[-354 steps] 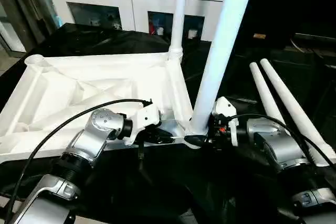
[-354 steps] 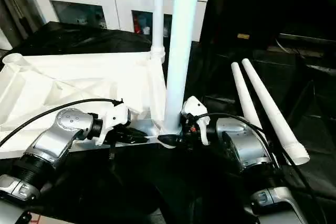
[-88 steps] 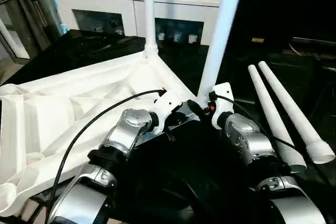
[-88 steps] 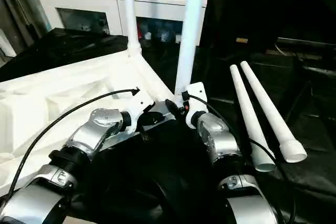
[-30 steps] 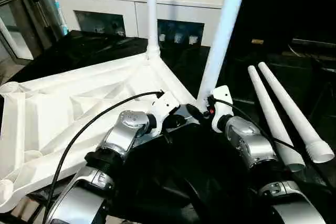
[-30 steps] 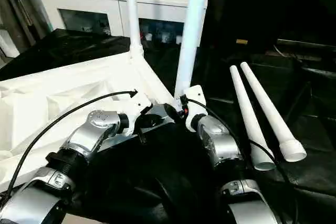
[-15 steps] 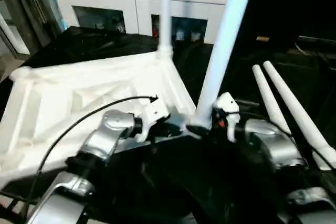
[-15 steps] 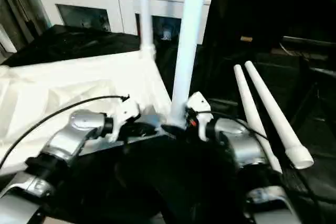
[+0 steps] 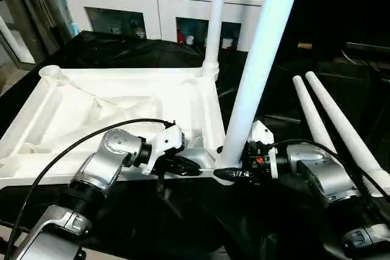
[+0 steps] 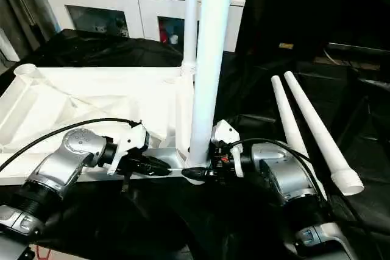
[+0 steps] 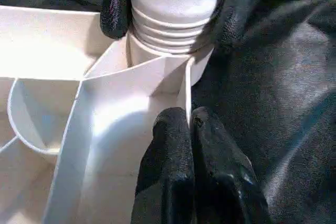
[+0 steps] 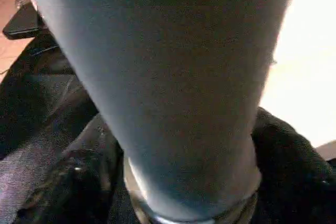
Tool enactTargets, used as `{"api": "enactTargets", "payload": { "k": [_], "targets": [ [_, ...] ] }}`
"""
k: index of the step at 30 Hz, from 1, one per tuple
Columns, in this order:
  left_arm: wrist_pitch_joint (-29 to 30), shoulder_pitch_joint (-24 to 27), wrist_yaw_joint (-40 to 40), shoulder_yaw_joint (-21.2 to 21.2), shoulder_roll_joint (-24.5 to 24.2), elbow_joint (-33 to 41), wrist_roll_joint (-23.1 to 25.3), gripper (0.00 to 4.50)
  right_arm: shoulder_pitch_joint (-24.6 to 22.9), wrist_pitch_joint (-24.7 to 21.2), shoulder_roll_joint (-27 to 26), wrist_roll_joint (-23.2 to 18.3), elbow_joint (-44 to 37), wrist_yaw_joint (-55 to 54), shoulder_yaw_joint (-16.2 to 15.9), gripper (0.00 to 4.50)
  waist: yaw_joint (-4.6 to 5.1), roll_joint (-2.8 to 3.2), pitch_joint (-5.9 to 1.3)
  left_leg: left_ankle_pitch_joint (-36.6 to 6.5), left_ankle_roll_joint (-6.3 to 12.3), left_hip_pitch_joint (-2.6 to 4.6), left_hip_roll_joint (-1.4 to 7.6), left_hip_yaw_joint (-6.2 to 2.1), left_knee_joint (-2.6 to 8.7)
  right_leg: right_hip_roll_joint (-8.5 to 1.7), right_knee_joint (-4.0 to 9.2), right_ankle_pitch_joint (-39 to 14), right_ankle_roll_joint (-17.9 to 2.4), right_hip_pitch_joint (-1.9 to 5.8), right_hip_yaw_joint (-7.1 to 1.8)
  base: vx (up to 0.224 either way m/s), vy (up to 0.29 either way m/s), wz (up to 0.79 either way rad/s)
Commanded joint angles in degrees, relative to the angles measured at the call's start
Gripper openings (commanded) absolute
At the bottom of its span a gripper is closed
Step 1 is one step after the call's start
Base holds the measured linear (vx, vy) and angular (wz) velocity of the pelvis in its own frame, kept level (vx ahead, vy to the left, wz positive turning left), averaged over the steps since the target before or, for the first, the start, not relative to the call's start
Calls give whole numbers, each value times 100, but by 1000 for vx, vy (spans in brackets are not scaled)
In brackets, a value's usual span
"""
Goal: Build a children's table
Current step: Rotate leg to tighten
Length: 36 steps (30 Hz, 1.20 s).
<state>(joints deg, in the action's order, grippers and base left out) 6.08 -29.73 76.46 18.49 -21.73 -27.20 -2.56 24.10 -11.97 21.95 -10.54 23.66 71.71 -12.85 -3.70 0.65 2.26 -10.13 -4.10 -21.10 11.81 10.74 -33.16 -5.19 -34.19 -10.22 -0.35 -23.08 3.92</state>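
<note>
The white tabletop (image 9: 122,111) lies ribbed side up on the black-draped counter (image 9: 109,47), with one leg (image 9: 214,16) upright in its far corner socket. The right gripper (image 9: 234,173) grasps the near leg (image 9: 259,59) at its base with wide jaws. The left gripper (image 9: 194,167), jaws clenched, pinches the tabletop's edge beside it, while two spare legs (image 9: 332,126) lie at the right.

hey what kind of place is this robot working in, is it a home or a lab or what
Probably an indoor room set up as a test space rather than a lived-in home. A white cabinet with glass doors stands at the back, the work surface is draped in black cloth, and an upturned white tabletop lies on it with spare legs alongside.
</note>
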Motion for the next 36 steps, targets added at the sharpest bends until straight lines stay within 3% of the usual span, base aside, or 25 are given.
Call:
{"api": "enactTargets", "payload": {
  "k": [1, 7, 11, 12, 14, 16, 17, 19, 21, 24, 25, 28, 29, 32, 36],
  "targets": [
    [-28, -10, 153, 138, 105, 230, -95, 0, -67, -98, -47, 3, -153, 117, -179, 310, -17, -60, -340, -1011, 383, 47, 151, -15, 349, -264, 323, -825, -1389, 295, -225, 0, 0, 0],
    [-55, -38, -53, 102, 173, 159, -61, 0, -141, -193, -89, -19, -194, 54, -174, 281, -29, -59, -335, -1063, 361, 53, 152, -14, 351, -267, 336, -966, -1353, 290, -225, 0, 0, 0],
    [20, -130, -541, -45, 403, 10, -31, 0, -127, -286, -323, -64, -11, -421, 3, 277, -46, -69, -331, -1127, 310, 71, 152, -10, 354, -272, 352, -1076, -1329, 274, -232, 0, 0, 0],
    [8, -267, -1039, -128, 599, -209, 103, 0, -23, -155, -578, 68, 278, -1090, 169, 277, -28, -74, -320, -1183, 275, 61, 148, -10, 360, -274, 365, -1201, -1293, 269, -236, 0, 0, 0],
    [8, -267, -1039, -128, 599, -209, 103, 0, -23, -155, -578, 68, 278, -1090, 169, 277, -7, -70, -311, -1305, 207, 74, 137, -12, 365, -283, 396, -1432, -1238, 246, -238, 0, 0, 0],
    [13, -330, -1245, -158, 683, -309, 155, 0, 42, -119, -692, 159, 445, -1444, 234, 276, 43, -77, -298, -1525, 95, 74, 127, -41, 386, -293, 446, -1967, -1025, 248, -233, 0, 0, 0],
    [91, -588, -1957, -247, 1015, -673, 292, 0, 250, -168, -1038, 341, 943, -2513, 441, 276, 54, -99, -297, -1523, 92, 64, 125, -42, 386, -287, 450, -2007, -989, 251, -232, 0, 0, 0],
    [124, -767, -2423, -287, 1239, -916, 381, 0, 340, -209, -1254, 402, 1166, -3036, 554, 276, 97, -77, -275, -1731, -24, 107, 105, -49, 388, -282, 492, -2399, -910, 194, -220, 0, 0, 0],
    [227, -953, -2950, -341, 1516, -1152, 444, 0, 433, -293, -1500, 490, 1390, -3670, 651, 276, 106, -88, -271, -1810, -72, 106, 96, -61, 386, -293, 543, -2691, -771, 194, -212, 0, 0, 0],
    [299, -1078, -3312, -367, 1832, -1355, 481, 0, 520, -317, -1757, 643, 1590, -4134, 621, 276, 99, -94, -281, -1769, 23, 102, 96, -55, 391, -283, 549, -2487, -770, 190, -214, 0, 0, 0],
    [278, -1091, -3358, -351, 1929, -1410, 500, 0, 544, -185, -1813, 731, 1646, -4167, 536, 276, 100, -43, -282, -1773, 29, 100, 93, -54, 390, -282, 543, -2447, -783, 189, -219, 0, 0, 0],
    [258, -1096, -3376, -341, 1985, -1442, 515, 0, 559, -85, -1842, 790, 1681, -4173, 478, 276, 97, -68, -289, -1737, 88, 72, 97, -53, 397, -281, 538, -2264, -825, 212, -214, 0, 0, 0],
    [185, -1075, -3253, -329, 1991, -1453, 509, 0, 629, 40, -1853, 699, 1789, -4163, 618, 331, 96, -68, -292, -1736, 99, 70, 96, -52, 396, -279, 535, -2246, -827, 214, -214, 0, 0, 0],
    [58, -1051, -3065, -315, 1941, -1449, 500, 0, 699, -27, -1841, 521, 1859, -4076, 833, 353, 101, -62, -292, -1730, 138, 66, 95, -48, 397, -279, 532, -2175, -869, 216, -217, 0, 0, 0],
    [-91, -947, -2672, -243, 1751, -1312, 444, 0, 696, 72, -1599, 578, 1761, -3715, 753, 394, 103, -65, -296, -1759, 157, 60, 108, -52, 405, -284, 524, -2128, -895, 225, -220, 0, 0, 0]
  ]
}}
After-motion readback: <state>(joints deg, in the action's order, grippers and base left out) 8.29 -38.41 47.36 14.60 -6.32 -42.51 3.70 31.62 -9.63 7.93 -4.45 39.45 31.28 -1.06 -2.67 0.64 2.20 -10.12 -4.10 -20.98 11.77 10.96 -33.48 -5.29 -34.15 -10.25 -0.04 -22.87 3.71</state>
